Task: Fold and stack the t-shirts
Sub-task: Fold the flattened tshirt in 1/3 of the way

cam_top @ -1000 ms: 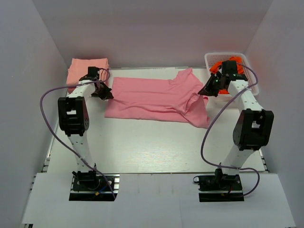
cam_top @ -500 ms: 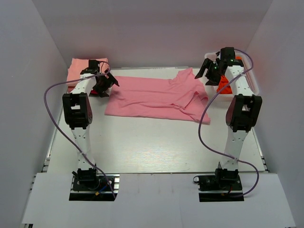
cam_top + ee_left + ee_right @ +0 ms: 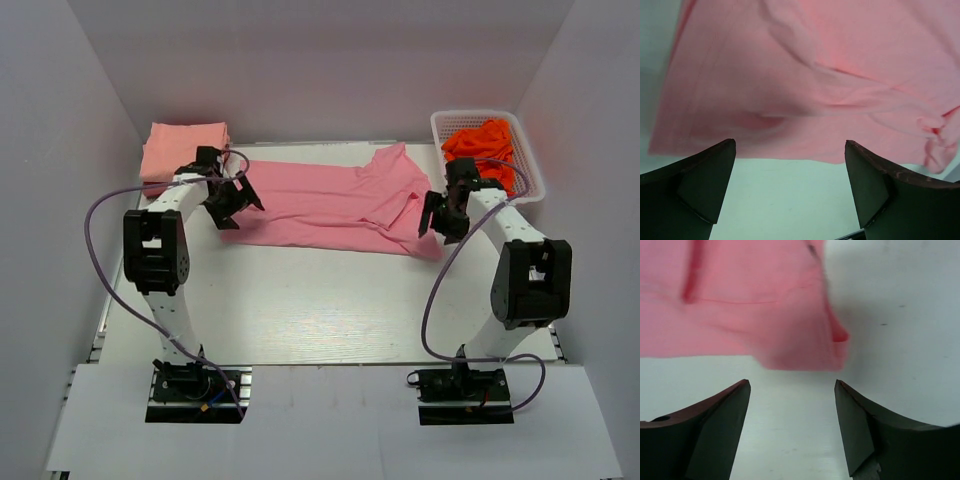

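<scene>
A rose-pink t-shirt (image 3: 330, 205) lies spread across the back half of the table, wrinkled at its right end. My left gripper (image 3: 232, 203) hovers open over the shirt's left edge; in the left wrist view the pink cloth (image 3: 805, 85) fills the space ahead of the empty fingers (image 3: 695, 185). My right gripper (image 3: 440, 218) stands open at the shirt's right end, and the right wrist view shows a folded corner (image 3: 805, 347) just ahead of its empty fingers (image 3: 865, 425). A folded salmon-peach t-shirt (image 3: 183, 148) lies at the back left. Orange-red t-shirts (image 3: 482, 142) fill the basket.
The white lattice basket (image 3: 530, 165) stands at the back right against the wall. White walls close in the table on the left, back and right. Purple cables loop from both arms over the near table.
Both grippers have opened and let go of the pink shirt, which has settled flat. The right arm rose toward the basket, then came down to the shirt's right end; the left shifted slightly right.
</scene>
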Controlling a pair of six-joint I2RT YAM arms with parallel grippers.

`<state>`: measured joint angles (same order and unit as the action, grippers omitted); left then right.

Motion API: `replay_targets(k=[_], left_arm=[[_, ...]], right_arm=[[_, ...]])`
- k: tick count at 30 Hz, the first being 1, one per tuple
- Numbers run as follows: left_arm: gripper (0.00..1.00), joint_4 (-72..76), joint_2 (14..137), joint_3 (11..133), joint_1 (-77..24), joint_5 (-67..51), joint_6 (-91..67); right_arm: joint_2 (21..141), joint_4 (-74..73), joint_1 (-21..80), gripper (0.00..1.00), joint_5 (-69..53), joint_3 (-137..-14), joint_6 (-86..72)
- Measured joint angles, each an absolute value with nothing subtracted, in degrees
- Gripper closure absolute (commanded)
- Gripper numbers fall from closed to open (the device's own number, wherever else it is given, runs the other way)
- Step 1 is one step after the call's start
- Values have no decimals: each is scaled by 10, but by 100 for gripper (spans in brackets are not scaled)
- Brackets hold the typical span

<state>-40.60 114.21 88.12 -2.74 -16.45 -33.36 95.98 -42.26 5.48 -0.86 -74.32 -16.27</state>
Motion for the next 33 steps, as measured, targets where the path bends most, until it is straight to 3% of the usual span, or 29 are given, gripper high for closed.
replay_targets(k=[2,3,4,9,12,14,21,29,30,31,33], left_arm=[[0,-403,1146,862,-36,-159,-333],[0,-403,1149,856,-39,-155,-333],[0,-403,1154,852,-40,-151,-333],[0,-400,1166,845,-39,-133,-335],[0,-398,1166,843,-35,-133,-336],[0,-398,1166,843,-34,-131,-337],[0,-395,1138,802,-33,-100,-325],[0,-489,1004,622,-31,-37,-304],[0,-509,993,613,-31,-34,-303],[0,-528,981,606,-31,-34,-301],[0,-551,952,605,-31,-34,-299]], right_arm=[[972,-414,48,32,30,-718,-160],[982,-410,45,36,46,-715,-158],[994,-406,43,47,60,-714,-157],[1047,-382,39,65,87,-712,-159],[1049,-360,37,91,84,-695,-160],[1049,-347,38,100,84,-690,-164],[1044,-328,30,100,110,-670,-202],[904,-424,11,99,128,-511,-261],[888,-446,11,87,128,-495,-265],[874,-469,10,63,127,-482,-267],[849,-512,10,44,124,-477,-267]])
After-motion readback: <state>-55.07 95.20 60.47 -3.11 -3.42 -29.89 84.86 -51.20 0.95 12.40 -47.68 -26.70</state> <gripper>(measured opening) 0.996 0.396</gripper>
